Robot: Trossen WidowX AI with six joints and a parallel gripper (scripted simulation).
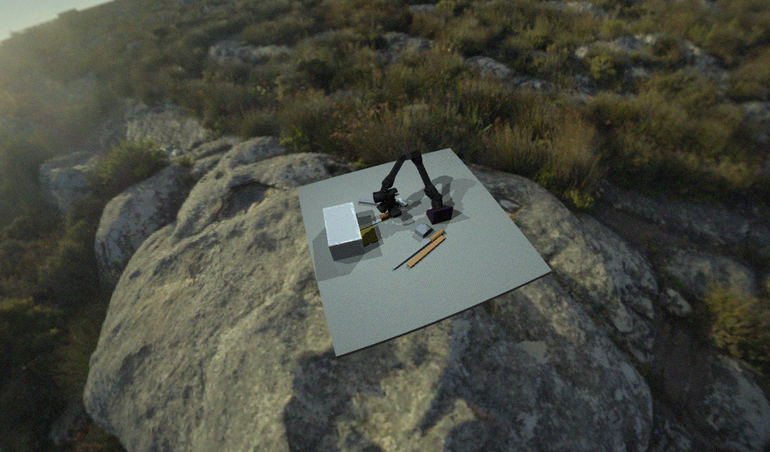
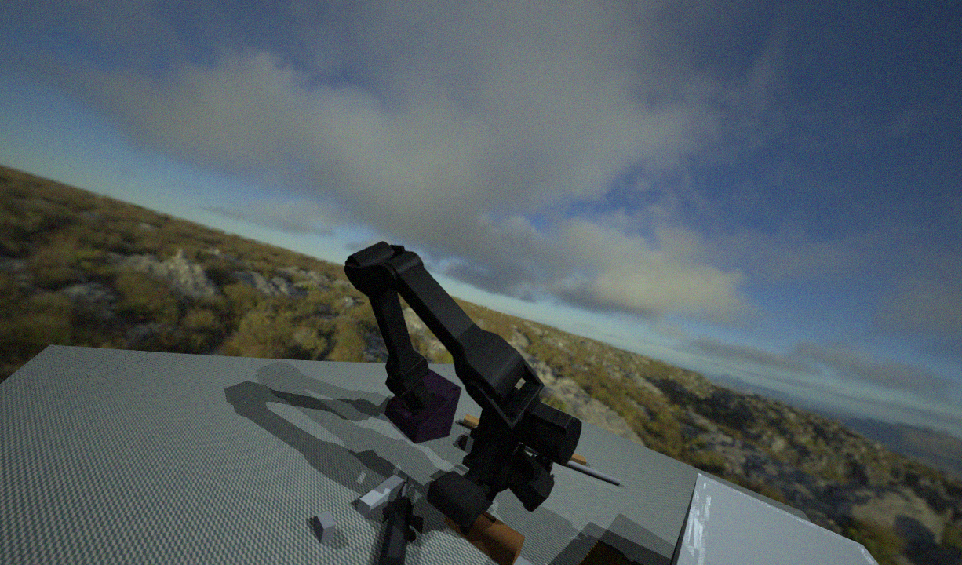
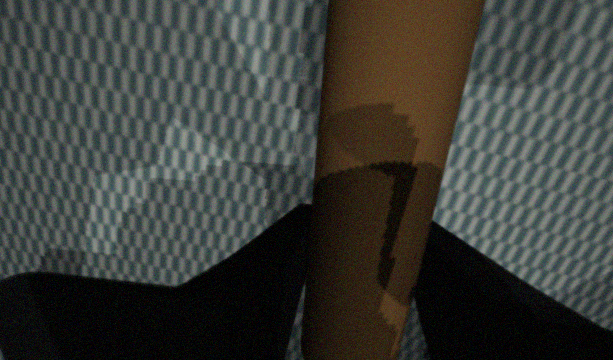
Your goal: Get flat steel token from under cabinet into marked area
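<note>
My gripper (image 1: pixel 387 213) (image 3: pixel 359 222) is shut on the orange handle (image 1: pixel 384 216) (image 2: pixel 496 539) (image 3: pixel 393 75) of a tool, low over the table in front of the cabinet. A thin dark rod runs from the handle toward the front of the white cabinet (image 1: pixel 342 221) (image 2: pixel 765 530), over the yellow marked area (image 1: pixel 368 235). Whether the rod's tip is under the cabinet cannot be told. The marked area is mostly in shadow. The steel token is not visible in any view, and the vent slots cannot be made out.
A second orange-handled rod (image 1: pixel 414 253) and a flat orange bar (image 1: pixel 427 251) lie side by side on the table. A grey block (image 1: pixel 422 230) lies near the purple arm base (image 1: pixel 439 214) (image 2: pixel 431 410). A light block (image 2: pixel 380 494) and a small cube (image 2: pixel 324 525) lie behind the gripper.
</note>
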